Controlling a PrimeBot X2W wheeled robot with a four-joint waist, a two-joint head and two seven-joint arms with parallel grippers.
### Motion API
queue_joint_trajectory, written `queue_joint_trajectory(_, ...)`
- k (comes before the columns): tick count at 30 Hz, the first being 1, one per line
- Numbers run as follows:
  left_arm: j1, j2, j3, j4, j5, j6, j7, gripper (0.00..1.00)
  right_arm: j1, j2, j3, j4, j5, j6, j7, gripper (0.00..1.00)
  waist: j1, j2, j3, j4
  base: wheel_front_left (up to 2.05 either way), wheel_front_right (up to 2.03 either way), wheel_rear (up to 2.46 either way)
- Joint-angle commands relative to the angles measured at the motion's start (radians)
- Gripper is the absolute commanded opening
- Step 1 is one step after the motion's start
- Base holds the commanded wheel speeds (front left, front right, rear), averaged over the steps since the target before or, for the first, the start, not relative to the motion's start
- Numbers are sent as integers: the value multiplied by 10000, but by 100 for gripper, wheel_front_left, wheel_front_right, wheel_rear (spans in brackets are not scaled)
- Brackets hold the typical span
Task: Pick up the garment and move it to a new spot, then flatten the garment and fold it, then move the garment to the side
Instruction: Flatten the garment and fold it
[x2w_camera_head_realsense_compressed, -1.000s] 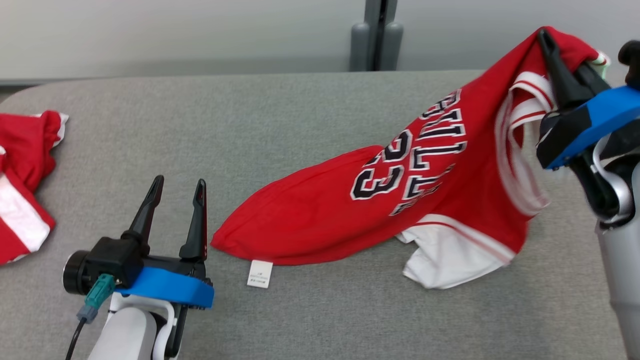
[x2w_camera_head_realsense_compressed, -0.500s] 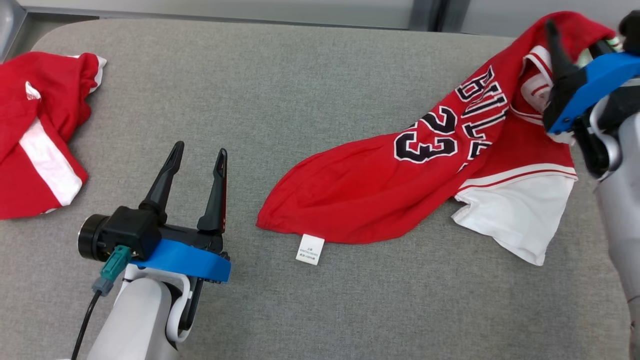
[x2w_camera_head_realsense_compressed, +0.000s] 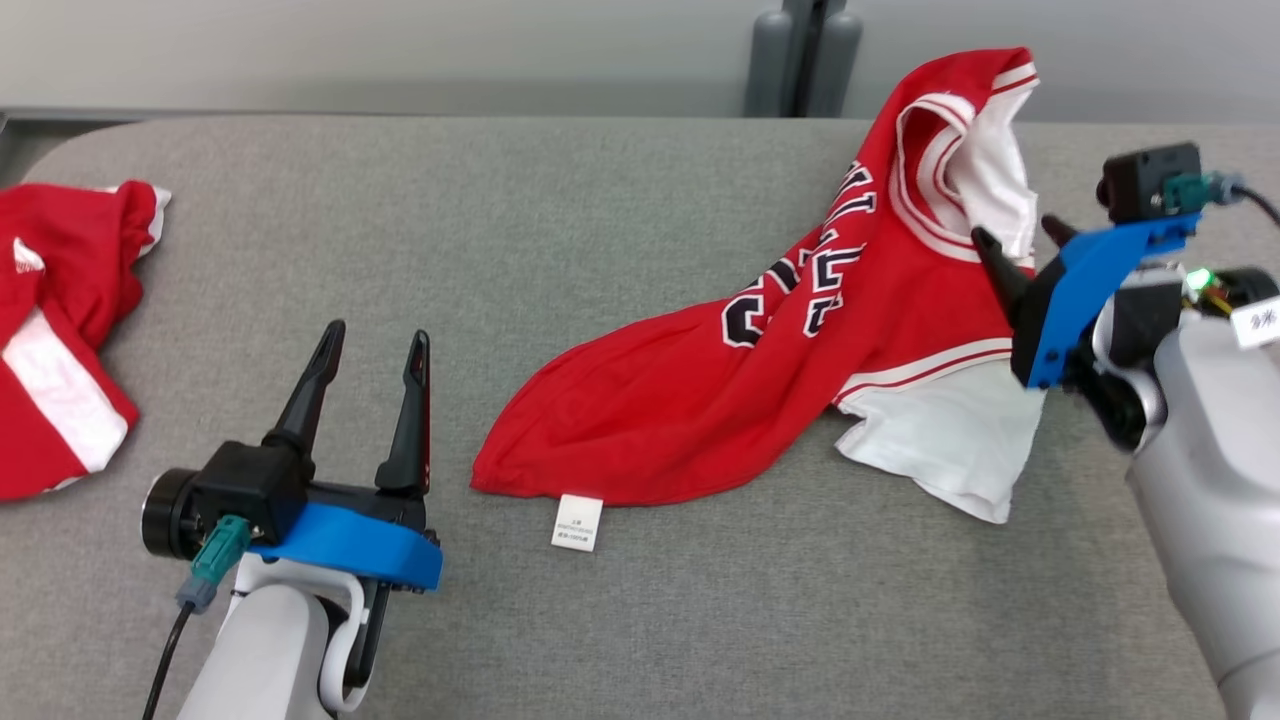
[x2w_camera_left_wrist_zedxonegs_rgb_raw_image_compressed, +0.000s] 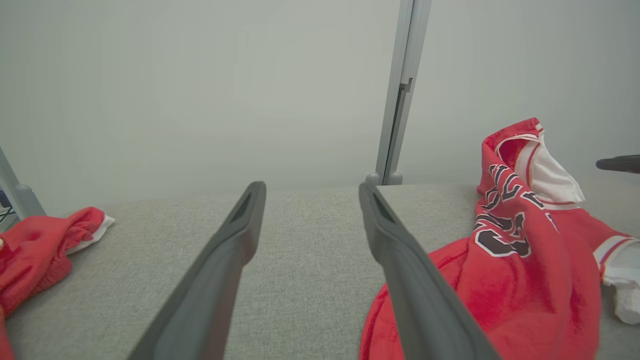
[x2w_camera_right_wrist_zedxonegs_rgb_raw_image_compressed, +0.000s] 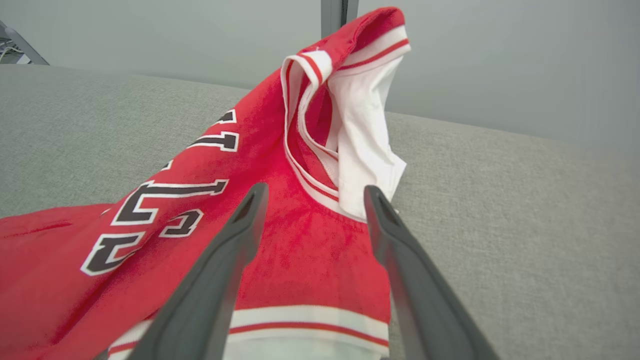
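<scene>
The garment, a red jersey with black-and-white lettering and white trim, lies crumpled on the right half of the grey table. Its collar end rises loose above the table, held by nothing. My right gripper stands open just right of that raised end, with its fingers pointing at it. In the right wrist view the garment lies past the open right gripper, with nothing clamped. My left gripper is open and empty at the lower left, just left of the garment's hem. Beyond the open left gripper, the garment lies to the right.
A second red-and-white cloth is bunched at the table's left edge. A white label sticks out from the jersey's hem. A grey post stands behind the table against the wall. Bare table lies between the two cloths and along the front.
My right gripper has opened and let go of the jersey's collar end, and has moved lower. The head camera has shifted. The left arm has kept its pose.
</scene>
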Motion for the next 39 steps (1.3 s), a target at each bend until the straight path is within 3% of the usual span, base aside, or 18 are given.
queue_joint_trajectory(1,218,51,41,36,-41,65,-47,100,494,12,-4,-241,71,-3,23,100,0,0,-351,-288,0,0,0)
queue_joint_trajectory(10,811,65,174,45,-127,138,-48,100,3523,363,-1074,-2700,-463,-1,421,100,0,0,-1039,-585,0,0,0)
queue_joint_trajectory(17,1008,63,188,-37,-164,118,-48,100,5299,1459,-2654,-4055,-1852,-1,1135,100,0,0,-1165,-539,0,0,0)
queue_joint_trajectory(24,893,93,168,-128,-165,124,-48,100,5180,2099,-3434,-3933,-2749,-1,1350,100,0,0,-968,-360,0,0,0)
queue_joint_trajectory(31,656,108,96,-164,-168,114,-43,100,4324,2258,-3562,-2599,-3277,-1,1223,100,0,0,-599,-87,0,0,0)
queue_joint_trajectory(32,584,116,86,-146,-181,102,-43,100,4120,2259,-3331,-2135,-3167,-1,1160,91,0,0,-523,-25,0,0,0)
queue_joint_trajectory(35,540,133,94,-124,-199,113,-44,100,3962,2261,-3016,-1495,-3037,1,1081,0,0,0,-470,17,0,0,0)
queue_joint_trajectory(39,540,159,126,-108,-225,154,-45,100,3917,2272,-2922,-1122,-3119,-1,979,0,0,0,-469,-12,0,0,0)
